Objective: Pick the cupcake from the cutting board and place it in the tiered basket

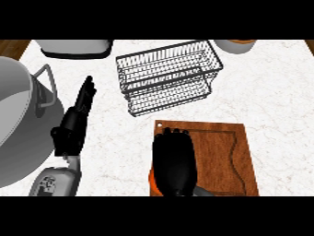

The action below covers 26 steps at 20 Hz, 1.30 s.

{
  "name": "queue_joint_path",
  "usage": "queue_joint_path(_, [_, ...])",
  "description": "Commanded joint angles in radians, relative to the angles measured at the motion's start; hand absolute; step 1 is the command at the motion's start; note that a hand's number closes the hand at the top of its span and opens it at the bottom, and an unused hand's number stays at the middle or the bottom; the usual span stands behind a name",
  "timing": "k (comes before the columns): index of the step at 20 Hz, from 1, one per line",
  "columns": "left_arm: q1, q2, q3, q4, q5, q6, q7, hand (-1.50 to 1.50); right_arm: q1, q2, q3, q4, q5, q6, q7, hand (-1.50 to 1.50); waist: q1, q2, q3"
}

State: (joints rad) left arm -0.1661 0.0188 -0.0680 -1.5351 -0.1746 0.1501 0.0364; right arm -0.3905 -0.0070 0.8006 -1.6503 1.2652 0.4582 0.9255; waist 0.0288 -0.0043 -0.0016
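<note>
The right robot hand [174, 159] lies palm down over the left part of the cutting board [220, 156], its fingers curved downward with the tips near the board's far left corner. An orange sliver [150, 179] shows at the hand's left edge by the wrist; this is most likely the cupcake, hidden under the palm, so it appears to sit at the near left of the board, beneath the hand. Whether the fingers have closed round it cannot be told from this view.

The step in hand looks like the grasp itself: the hand is down on the board and the cupcake is not yet lifted. Once the hold is sure, the next move calls for raising the cupcake clear of the board, carrying it forward and a little left to the tiered basket [167, 76], which stands just beyond the board, and lowering it through the open top onto a wire tier.

The left robot hand [78, 115] rests on the counter [282, 87] left of the basket, fingers straight and together, holding nothing, close beside a large pot [6, 115].

Counted: two robot hands, one cutting board, one tiered basket, one pot, one pale appliance [76, 47] at the far edge, one round container [235, 45] at the far right, and one cupcake, barely seen
</note>
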Motion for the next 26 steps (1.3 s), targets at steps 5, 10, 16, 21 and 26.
queue_joint_path(5, [0.012,-0.002,-0.009,-0.035,-0.002,0.0,0.043,0.0,-0.267,0.006,-0.02,-0.253,-0.158,0.166,0.332,1.5,-0.007,-0.008,-0.001])
queue_joint_path(10, [0.019,-0.018,-0.033,-0.01,-0.006,0.028,0.025,0.0,-0.432,0.006,-0.132,-0.217,-0.259,0.192,0.387,1.5,-0.009,-0.007,-0.002])
queue_joint_path(16, [0.005,0.01,0.003,-0.018,0.023,-0.014,0.011,0.0,-0.569,0.006,-0.317,-0.159,-0.438,0.051,0.405,1.5,0.002,-0.003,-0.001])
queue_joint_path(21, [-0.014,0.007,0.008,0.003,0.002,0.009,0.016,0.0,-0.737,0.006,-0.366,0.013,-0.501,-0.002,0.407,1.5,-0.002,0.002,-0.001])
queue_joint_path(26, [-0.024,-0.008,-0.003,0.021,-0.002,0.015,-0.002,0.0,-0.804,0.006,-0.396,0.184,-0.451,-0.097,0.345,1.5,-0.009,0.006,0.0])
